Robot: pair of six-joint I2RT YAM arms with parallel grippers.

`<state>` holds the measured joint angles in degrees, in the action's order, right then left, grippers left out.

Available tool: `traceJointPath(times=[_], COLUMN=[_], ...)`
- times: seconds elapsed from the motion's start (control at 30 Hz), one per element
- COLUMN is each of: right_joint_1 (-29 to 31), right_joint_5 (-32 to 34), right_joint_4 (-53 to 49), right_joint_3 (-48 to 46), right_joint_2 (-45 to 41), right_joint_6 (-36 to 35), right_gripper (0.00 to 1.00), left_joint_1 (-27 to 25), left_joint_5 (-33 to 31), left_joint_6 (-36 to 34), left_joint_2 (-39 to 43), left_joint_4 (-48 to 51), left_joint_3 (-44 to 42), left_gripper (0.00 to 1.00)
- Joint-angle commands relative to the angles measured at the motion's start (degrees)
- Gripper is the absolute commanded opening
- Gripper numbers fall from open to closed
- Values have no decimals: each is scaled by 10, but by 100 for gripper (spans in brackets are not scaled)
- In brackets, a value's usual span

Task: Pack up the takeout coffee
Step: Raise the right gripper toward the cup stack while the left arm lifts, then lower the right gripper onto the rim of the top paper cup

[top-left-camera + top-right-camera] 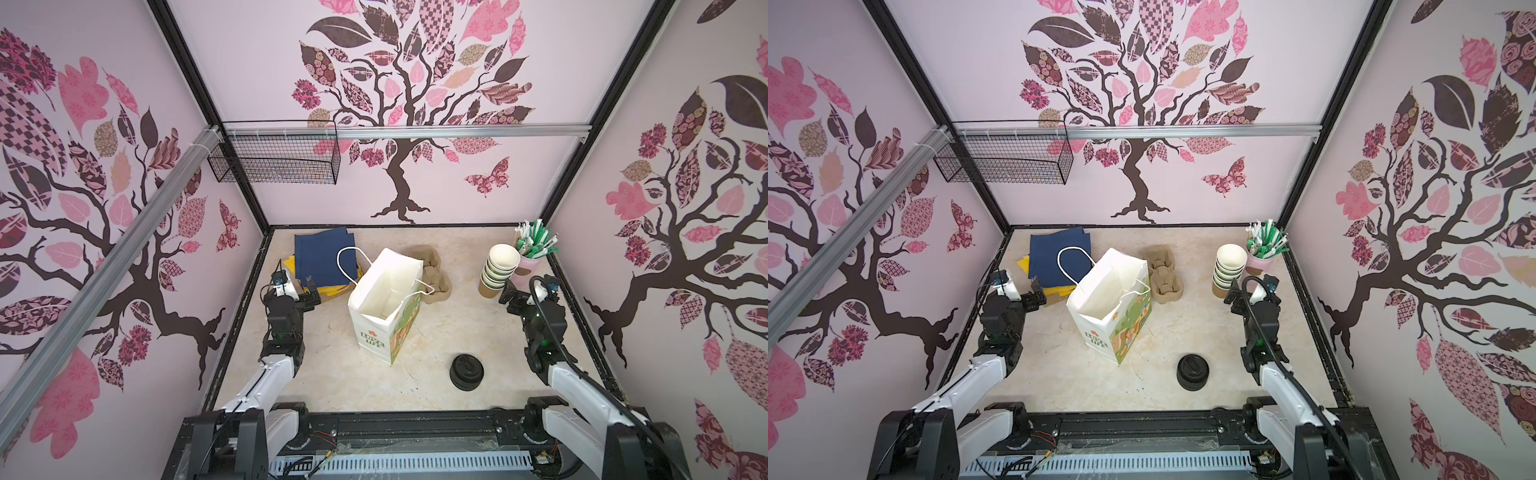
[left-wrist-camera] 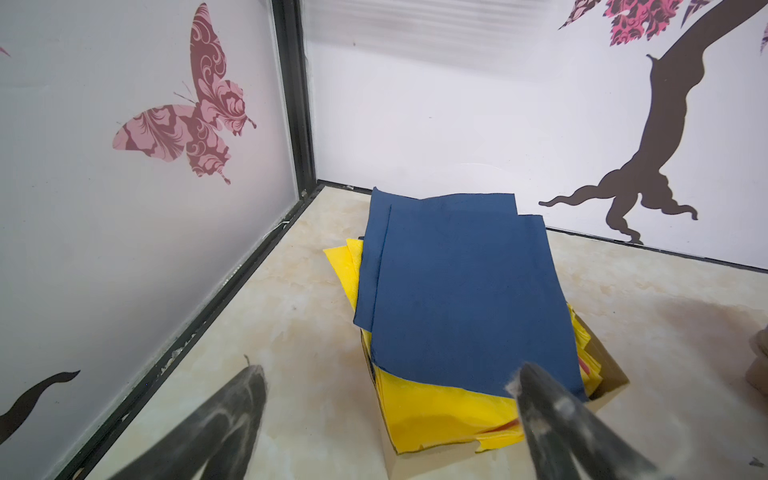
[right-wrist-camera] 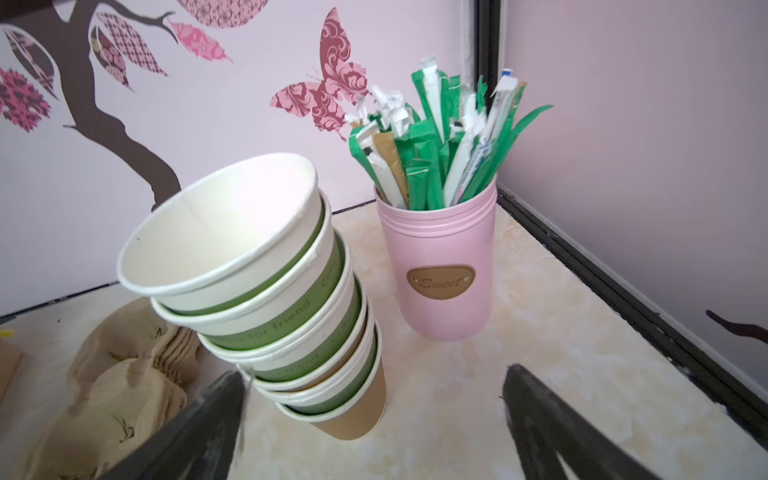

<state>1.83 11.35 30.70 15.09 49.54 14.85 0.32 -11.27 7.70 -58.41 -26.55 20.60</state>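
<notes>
The paper bag (image 1: 386,316) stands upright and open-mouthed in the middle of the surface (image 1: 332,374), with its white rope handles flopped outward. What I can see of its inside is bare white paper. The takeout coffee shows in none of the views. Whether it sits low in the bag, I cannot tell.

The left claw (image 1: 308,296) hangs near the far left corner with its fingers spread wide and nothing between them. In its wrist view it (image 2: 386,374) is over the near end of a pile of navy napkins (image 2: 457,291) that lie on yellow napkins (image 2: 436,407).

The right claw (image 1: 509,297) is near the far right corner, also spread and holding nothing. In its wrist view it (image 3: 374,372) is just in front of a leaning stack of lidless cups (image 3: 257,270). Beside the stack, a pink tin (image 3: 440,266) is stuffed with green and white sachets (image 3: 436,145).

Pulp cup carriers (image 1: 1165,278) lie just behind the bag. A short stack of black lids (image 1: 467,371) sits alone toward the near edge, right of the bag and well apart from both claws.
</notes>
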Motion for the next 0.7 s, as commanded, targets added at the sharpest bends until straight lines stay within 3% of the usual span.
traceJointPath(times=[0.0, 0.13, 0.3, 0.43, 0.67], right_joint_1=[2, 3, 3, 2, 3], right_joint_5=[31, 4, -49, -71, -70], right_joint_4=[-201, -386, -549, -653, -796], right_joint_3=[25, 97, 216, 337, 549], right_joint_2=[-63, -108, -96, -33, 124], right_joint_6=[94, 162, 192, 193, 149], right_gripper=[100, 95, 91, 87, 71], left_joint_1=[-3, -3, -3, -4, -21], left_joint_5=[12, 32, 92, 120, 124], left_joint_6=[49, 107, 152, 169, 181], left_joint_2=[38, 75, 86, 83, 90], left_joint_4=[115, 239, 350, 437, 518], left_joint_3=[42, 100, 181, 241, 293], left_gripper=[97, 97, 97, 96, 96])
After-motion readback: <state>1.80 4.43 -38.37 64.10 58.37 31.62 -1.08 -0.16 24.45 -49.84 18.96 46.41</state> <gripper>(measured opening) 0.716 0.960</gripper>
